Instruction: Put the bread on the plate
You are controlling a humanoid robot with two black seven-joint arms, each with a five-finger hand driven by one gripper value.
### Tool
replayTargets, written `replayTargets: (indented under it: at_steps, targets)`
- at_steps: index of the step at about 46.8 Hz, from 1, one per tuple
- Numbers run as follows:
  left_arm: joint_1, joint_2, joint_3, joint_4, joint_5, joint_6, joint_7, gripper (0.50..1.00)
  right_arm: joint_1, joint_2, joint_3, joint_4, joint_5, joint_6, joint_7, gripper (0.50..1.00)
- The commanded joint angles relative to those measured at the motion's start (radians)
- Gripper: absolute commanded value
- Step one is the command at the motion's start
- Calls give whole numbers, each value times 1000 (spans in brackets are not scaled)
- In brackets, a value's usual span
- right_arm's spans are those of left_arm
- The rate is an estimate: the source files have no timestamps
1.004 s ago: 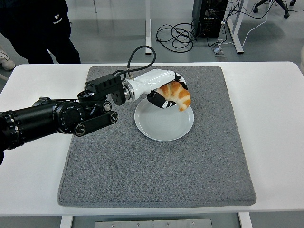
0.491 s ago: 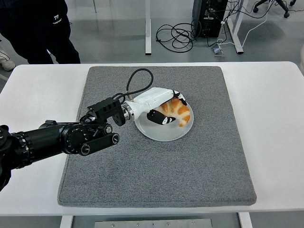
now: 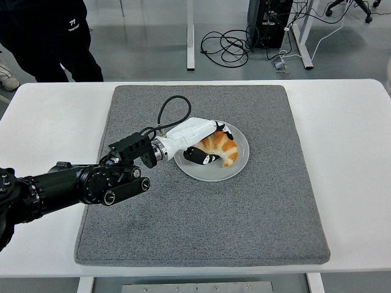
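Note:
A golden croissant (image 3: 222, 148) lies on the white round plate (image 3: 239, 163) in the middle of the grey mat (image 3: 201, 207). My left arm reaches in from the left edge. Its white hand (image 3: 209, 145) rests over the left part of the croissant, with black-tipped fingers (image 3: 203, 159) curled around it and the hand low on the plate. The right arm is out of view.
The grey mat covers most of the white table (image 3: 348, 152). A person in dark clothes (image 3: 49, 36) stands at the top left behind the table. Cables and desk legs lie on the floor beyond the far edge.
My left hand has come down and back to the left with the croissant, from above the plate's far rim to resting on the plate. The arm has drawn lower and nearer.

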Motion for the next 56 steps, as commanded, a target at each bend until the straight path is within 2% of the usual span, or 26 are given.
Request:
replayTargets:
  at_steps: [1,8,22,31,41,52,56]
  targets:
    - [1,-1,-2,-1,-2,0,0,611,0,0,0,0,0,0,0,1000]
    - [10,1,-2,-1,-2,0,2,652,0,0,0,0,0,0,0,1000]
    - [19,1,-13,-1,-5,0,4,820,2,0,0,3,0,0,0,1000]
    - [24,1,-14,-1,-6,0,5,887,2,0,0,3,0,0,0,1000]
    - [25,1,-10,-2,-45,21,5,931,2,0,0,5,0,0,0,1000]
    - [19,12,-14,-27,-46,34,7,948,2,0,0,5,0,0,0,1000]
    - [13,29,-23,-71,-49,34,11,949,2,0,0,5,0,0,0,1000]
